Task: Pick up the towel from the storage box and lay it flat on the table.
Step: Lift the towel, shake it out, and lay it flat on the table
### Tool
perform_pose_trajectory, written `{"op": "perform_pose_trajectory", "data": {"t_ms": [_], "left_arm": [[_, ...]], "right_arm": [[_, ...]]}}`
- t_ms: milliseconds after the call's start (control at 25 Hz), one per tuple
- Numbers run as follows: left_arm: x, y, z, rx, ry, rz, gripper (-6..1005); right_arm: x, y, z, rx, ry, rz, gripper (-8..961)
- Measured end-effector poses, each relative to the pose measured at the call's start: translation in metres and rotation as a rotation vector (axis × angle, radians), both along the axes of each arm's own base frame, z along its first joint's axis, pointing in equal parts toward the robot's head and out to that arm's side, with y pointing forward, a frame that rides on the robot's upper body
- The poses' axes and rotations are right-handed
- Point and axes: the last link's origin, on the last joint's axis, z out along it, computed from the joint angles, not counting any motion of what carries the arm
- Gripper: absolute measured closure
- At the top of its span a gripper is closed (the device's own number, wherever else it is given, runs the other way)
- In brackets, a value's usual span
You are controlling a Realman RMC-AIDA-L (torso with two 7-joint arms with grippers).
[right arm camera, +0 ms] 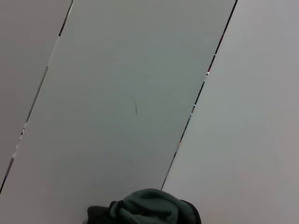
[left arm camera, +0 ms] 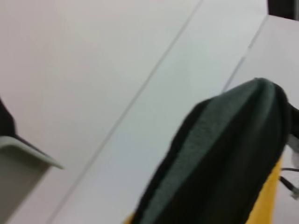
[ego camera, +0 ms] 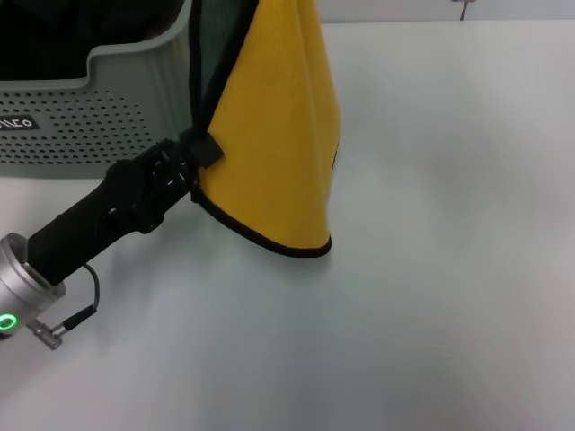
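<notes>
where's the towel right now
In the head view the towel hangs above the table, just right of the storage box, its top held by the right gripper.

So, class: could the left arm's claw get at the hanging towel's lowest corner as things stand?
Probably yes: the left claw is still part open at the towel's side edge. The low corner hangs free over the table with nothing blocking it, but the claw would have to move over to it first.
</notes>
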Motion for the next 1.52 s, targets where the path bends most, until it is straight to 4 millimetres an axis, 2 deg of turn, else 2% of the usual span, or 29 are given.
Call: {"op": "perform_pose_trajectory", "data": {"t_ms": [560, 1080, 1520], "left_arm": [[0.003, -0.001, -0.009, -0.084, 0.043, -0.031, 627], [-0.013, -0.006, 0.004, -0.029, 0.032, 0.038, 632], [-0.013, -0.004, 0.001, -0.044, 0.047, 0.038, 664]], "right_arm": [[-0.002, 0.0, 0.002, 0.011, 0.005, 0.006, 929], [0.0, 0.0, 0.004, 0.021, 0.005, 0.003, 928], [-0.002, 0.0, 0.005, 0.029, 0.018, 0.024, 927]]}}
